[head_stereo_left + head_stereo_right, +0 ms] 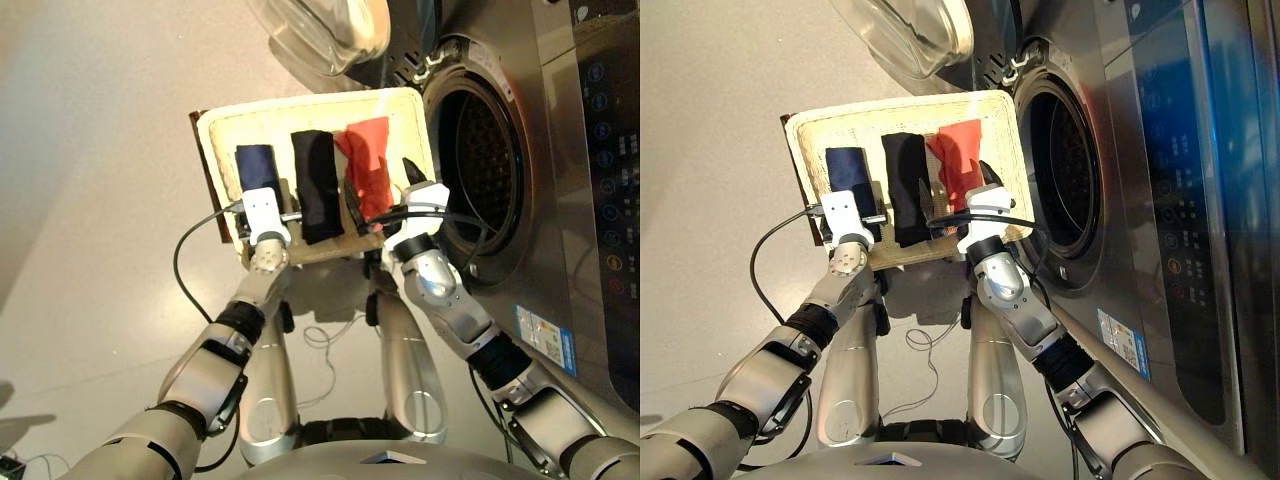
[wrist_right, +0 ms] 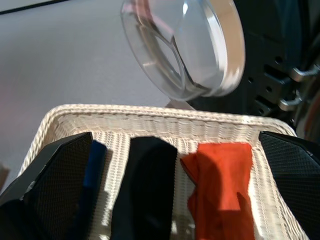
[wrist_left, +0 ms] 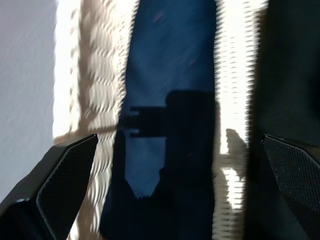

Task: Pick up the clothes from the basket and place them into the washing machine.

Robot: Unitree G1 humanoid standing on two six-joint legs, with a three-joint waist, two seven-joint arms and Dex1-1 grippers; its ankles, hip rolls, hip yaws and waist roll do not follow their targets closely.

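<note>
Clothes: 3 in basket; left tool open; right tool open

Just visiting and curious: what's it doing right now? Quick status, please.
Left gripper open over navy cloth. Right gripper open over coral cloth. All three still in basket. Washer door open.
</note>
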